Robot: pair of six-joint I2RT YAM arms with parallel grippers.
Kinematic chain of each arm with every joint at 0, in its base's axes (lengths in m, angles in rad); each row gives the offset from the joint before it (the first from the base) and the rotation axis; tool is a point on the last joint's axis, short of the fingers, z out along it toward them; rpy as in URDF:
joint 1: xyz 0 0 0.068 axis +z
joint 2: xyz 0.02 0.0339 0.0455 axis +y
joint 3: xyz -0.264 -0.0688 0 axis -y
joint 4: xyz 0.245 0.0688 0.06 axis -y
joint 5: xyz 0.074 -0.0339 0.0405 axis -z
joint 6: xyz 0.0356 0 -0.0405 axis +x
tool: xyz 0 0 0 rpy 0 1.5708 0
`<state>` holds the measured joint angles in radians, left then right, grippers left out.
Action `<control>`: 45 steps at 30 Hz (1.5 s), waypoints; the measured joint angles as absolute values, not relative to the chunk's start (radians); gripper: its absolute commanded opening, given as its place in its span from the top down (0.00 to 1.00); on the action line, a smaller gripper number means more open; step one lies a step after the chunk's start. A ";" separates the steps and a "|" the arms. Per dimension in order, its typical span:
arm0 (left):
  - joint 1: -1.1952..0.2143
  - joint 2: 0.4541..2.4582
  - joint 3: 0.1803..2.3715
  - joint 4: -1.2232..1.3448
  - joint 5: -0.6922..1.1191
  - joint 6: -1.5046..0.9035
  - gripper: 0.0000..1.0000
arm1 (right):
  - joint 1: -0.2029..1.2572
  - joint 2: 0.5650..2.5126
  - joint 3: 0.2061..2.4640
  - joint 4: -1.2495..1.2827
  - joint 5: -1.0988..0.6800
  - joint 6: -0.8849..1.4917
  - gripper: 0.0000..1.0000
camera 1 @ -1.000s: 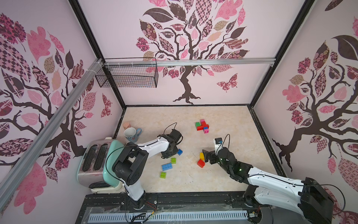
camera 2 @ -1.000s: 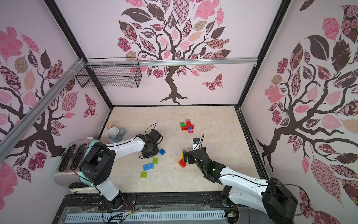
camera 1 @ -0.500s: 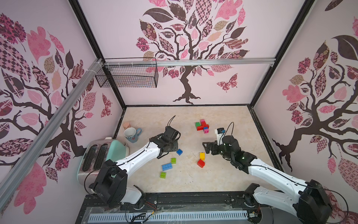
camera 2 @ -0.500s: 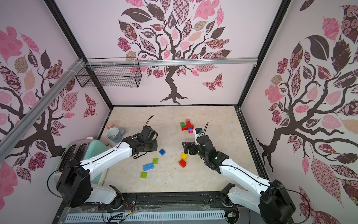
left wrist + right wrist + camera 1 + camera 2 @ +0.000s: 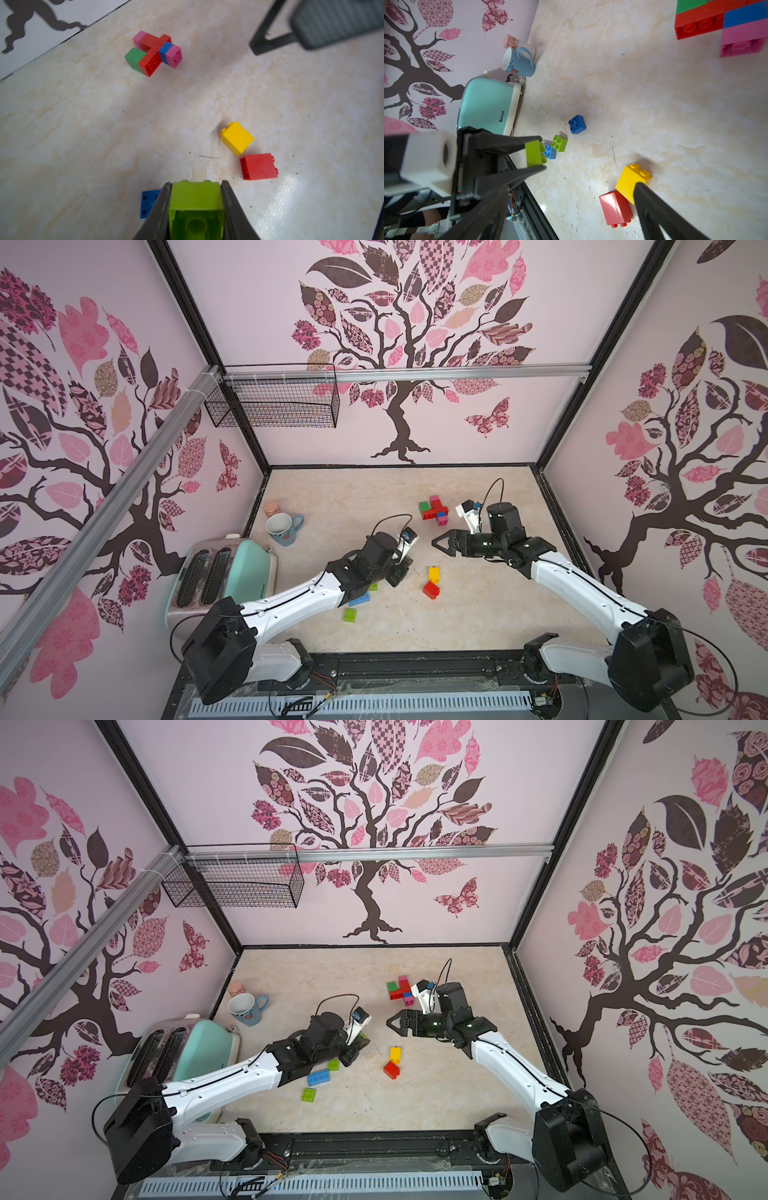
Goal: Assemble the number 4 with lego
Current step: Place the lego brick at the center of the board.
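Closest to you on the worktop (image 5: 478,622) a loose lime square (image 5: 350,615) lies alone. Just past it a long blue brick (image 5: 318,1078) lies partly under the left arm, with a second lime square (image 5: 333,1064) just beside it. Off to the right of these, a red brick (image 5: 431,590) and a yellow brick (image 5: 434,573) lie on their sides, just beside each other.

Your left end effector (image 5: 196,184) is clenched on a lime brick (image 5: 196,207), one finger on each side wall. The brick's hollow underside faces the wrist camera and its studs point away. A square blue brick (image 5: 148,203) sits studs-up on the worktop, partly hidden behind one finger.

Farther out, your right end effector (image 5: 438,542) is released, jaws spread wide with nothing between them. It hovers between the yellow brick and the far cluster. In the right wrist view both fingers show.

Beyond it lies the joined cluster (image 5: 433,510) of red, green, pink and blue bricks. A toaster (image 5: 226,572) and a mug (image 5: 284,529) stand along the left wall.
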<state>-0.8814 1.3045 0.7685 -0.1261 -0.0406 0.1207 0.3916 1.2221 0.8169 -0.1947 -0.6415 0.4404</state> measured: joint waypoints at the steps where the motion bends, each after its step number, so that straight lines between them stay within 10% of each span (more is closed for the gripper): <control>1: -0.893 1.307 0.766 -0.122 -0.036 0.163 1.00 | 0.396 1.222 0.817 -0.200 -0.649 0.439 0.05; 45: -0.896 1.328 0.677 0.176 0.122 0.437 1.00 | 0.569 1.347 0.764 -0.033 -0.725 0.517 0.74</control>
